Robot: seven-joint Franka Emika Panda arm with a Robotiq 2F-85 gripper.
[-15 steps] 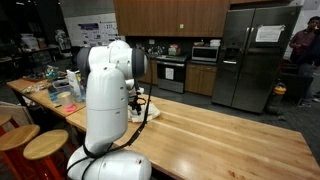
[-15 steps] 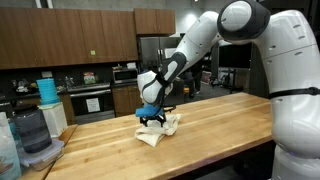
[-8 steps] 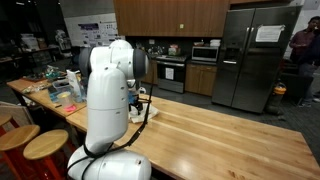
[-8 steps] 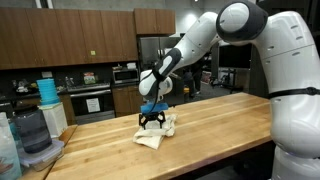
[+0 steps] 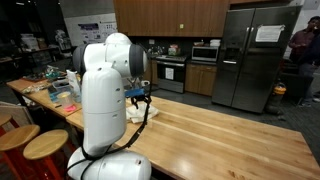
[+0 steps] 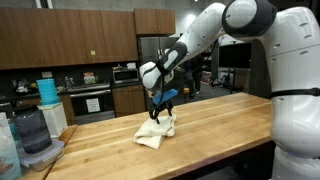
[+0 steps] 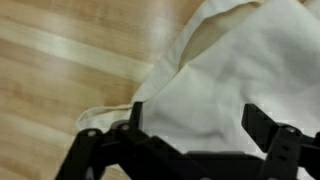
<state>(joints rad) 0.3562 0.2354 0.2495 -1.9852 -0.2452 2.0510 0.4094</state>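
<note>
1. Your gripper (image 6: pixel 160 101) hangs with its jaws spread wide and nothing clamped between them. In the wrist view the two black fingers (image 7: pixel 128 135) stand well apart at the bottom edge, with only fabric showing beyond the gap.
2. It points straight down over the cloth (image 6: pixel 158 131), which I judge is why the wrist camera looks flat onto the fabric. Whether the fingertips graze the top fold, I cannot tell.
3. You have the cream cloth crumpled on the wooden table (image 6: pixel 230 125), close to the far long edge in that exterior view. The heap lies low under the gripper. Bunched like this, it offers low folds rather than a flat sheet.
4. Only the wrist view gives you the cloth's detail: a soft crease across it, its left border lying over bare planks (image 7: pixel 60 60), and a small corner poking out beside the left finger.
5. Only the exterior views give you height and surroundings.
   - In an exterior view, the gripper sits clearly above the heap, and a stack of blue bowls (image 6: pixel 47 90) stands at the table's end, well apart from the cloth.
   - In an exterior view, the robot's white arm (image 5: pixel 105 95) hides most of the cloth, leaving a cream patch just beside it, and round stools (image 5: pixel 45 145) stand at the table's near edge.
</note>
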